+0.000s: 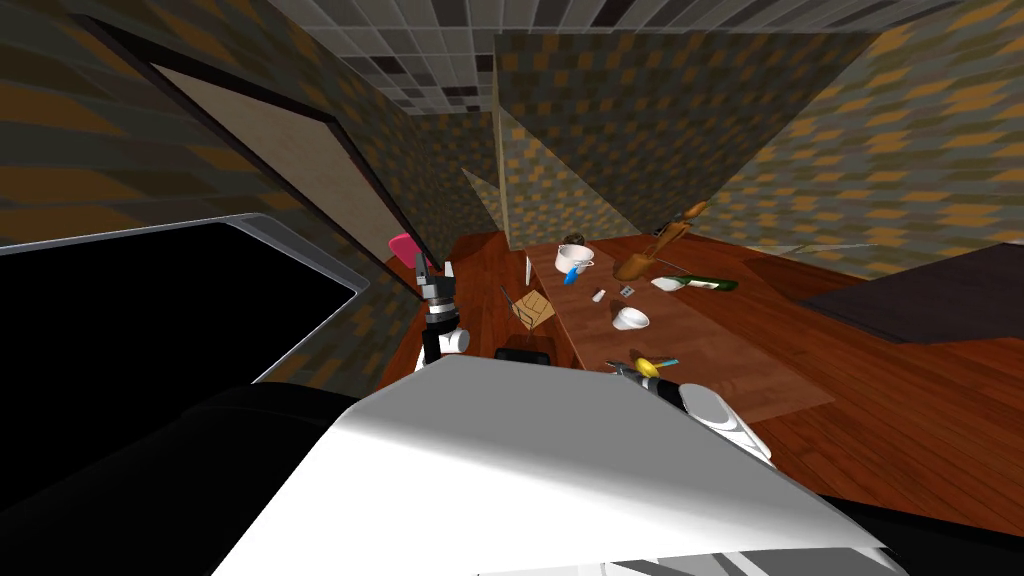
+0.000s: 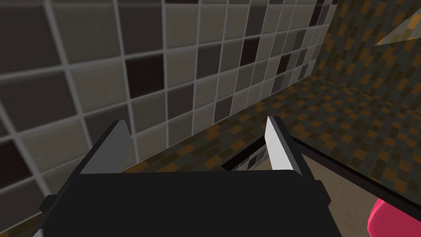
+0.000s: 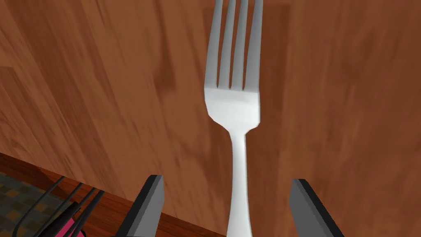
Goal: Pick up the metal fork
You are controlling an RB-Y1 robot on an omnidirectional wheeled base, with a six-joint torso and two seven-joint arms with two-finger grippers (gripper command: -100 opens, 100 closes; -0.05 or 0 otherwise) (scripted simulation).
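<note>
Right gripper (image 3: 227,179) released: blades spread, one on either side of the fork's handle, touching neither side. The grey metal fork (image 3: 233,103) lies flat on the brown wooden tabletop (image 3: 102,82) close to its edge, tines pointing away from the gripper. Left gripper (image 2: 198,121) raised, left of the tabletop — likewise spread, holding nothing.

Fork (image 3: 232,107): pale silver-grey, plain, whitest across the neck (tines a shade greyer). Table (image 3: 102,82): reddish-brown wood grain with darker streaks. Bowl (image 1: 631,319), mid-table: white. Pot (image 1: 574,258), toward the table's far edge: white with white handles. Bottle (image 1: 712,284): dark green. Floor (image 1: 900,420): deeper red-brown planks. Walls (image 1: 620,120): mosaic of grey-brown and orange squares. Tiled surface (image 2: 102,82): grey squares, pale grout, scattered near-black tiles.
</note>
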